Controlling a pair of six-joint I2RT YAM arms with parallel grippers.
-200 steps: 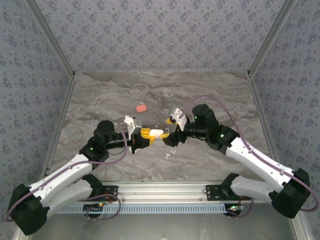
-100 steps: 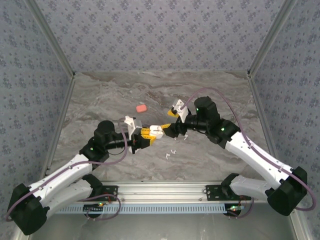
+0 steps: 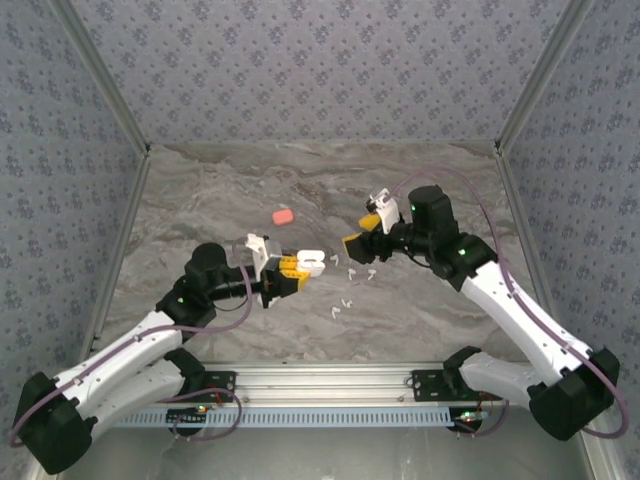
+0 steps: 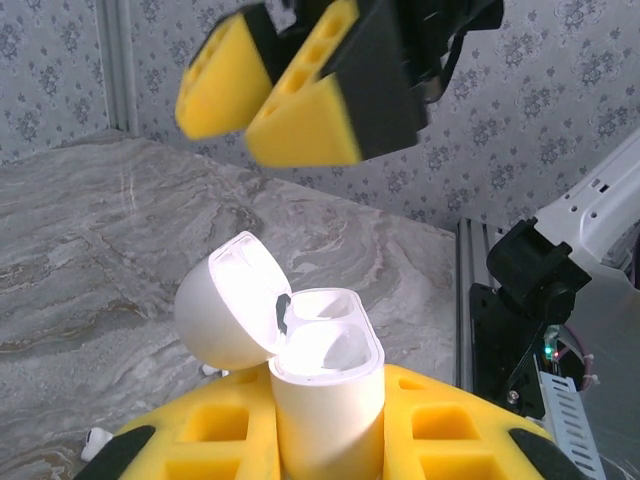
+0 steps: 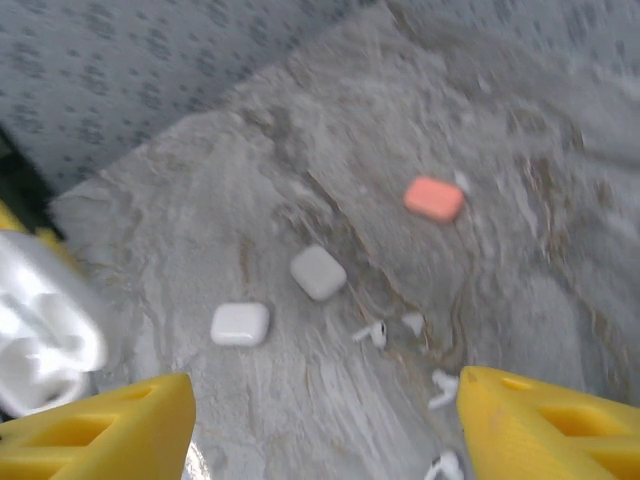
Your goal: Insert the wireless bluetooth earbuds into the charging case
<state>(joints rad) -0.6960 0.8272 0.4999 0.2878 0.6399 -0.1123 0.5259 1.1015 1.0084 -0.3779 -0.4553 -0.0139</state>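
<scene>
My left gripper [image 3: 293, 267] is shut on a white charging case [image 4: 325, 385], held upright between its yellow fingers [image 4: 470, 430]. The case's lid [image 4: 228, 312] is swung open and both sockets look empty. My right gripper [image 3: 360, 236] hangs open just right of the case [image 3: 311, 262], nothing between its yellow fingertips [image 5: 100, 430]; they loom over the case in the left wrist view [image 4: 300, 95]. Several white earbuds lie on the marble below it: one [image 5: 372, 332], another [image 5: 440, 390], a third [image 5: 445, 465], and more near the table's middle [image 3: 340, 306].
Three shut cases lie on the marble table [image 3: 200, 190]: a white one [image 5: 240, 323], a greyish one [image 5: 318, 272] and a coral one [image 5: 434, 198] [image 3: 283, 215]. Patterned walls close off the back and both sides.
My right gripper has pulled back to the right and away from the held case, its jaws a little narrower. The left gripper keeps the case in place.
</scene>
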